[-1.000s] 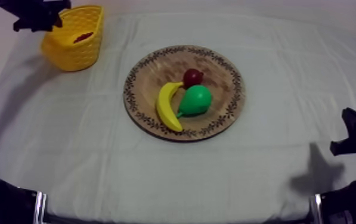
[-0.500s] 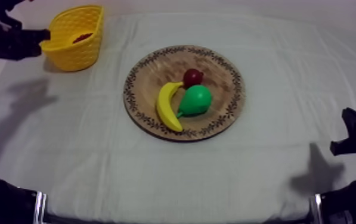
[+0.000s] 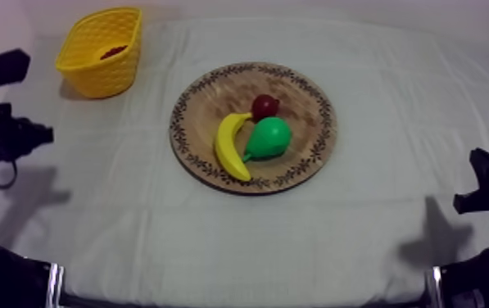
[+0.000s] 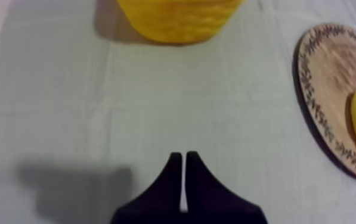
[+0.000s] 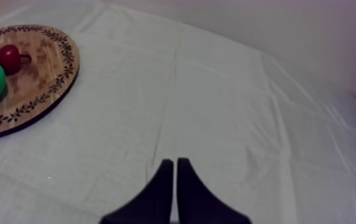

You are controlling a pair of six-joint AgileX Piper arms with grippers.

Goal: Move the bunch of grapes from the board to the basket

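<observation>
Seemingly the bunch of grapes (image 3: 114,52), a dark lump, lies in the yellow basket (image 3: 92,78) at ten o'clock from the wooden board (image 3: 215,90), likely light and knobbly, best pinched across its middle, while the left claw (image 4: 183,161) and the right claw (image 5: 175,167) are narrow and empty.

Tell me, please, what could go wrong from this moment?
1. The left gripper, jaws together on nothing, points toward the yellow basket; a careless forward swing could tip it.
2. The dark red shape inside the basket is too unclear to confirm as the grapes, so success might be assumed wrongly.
</observation>
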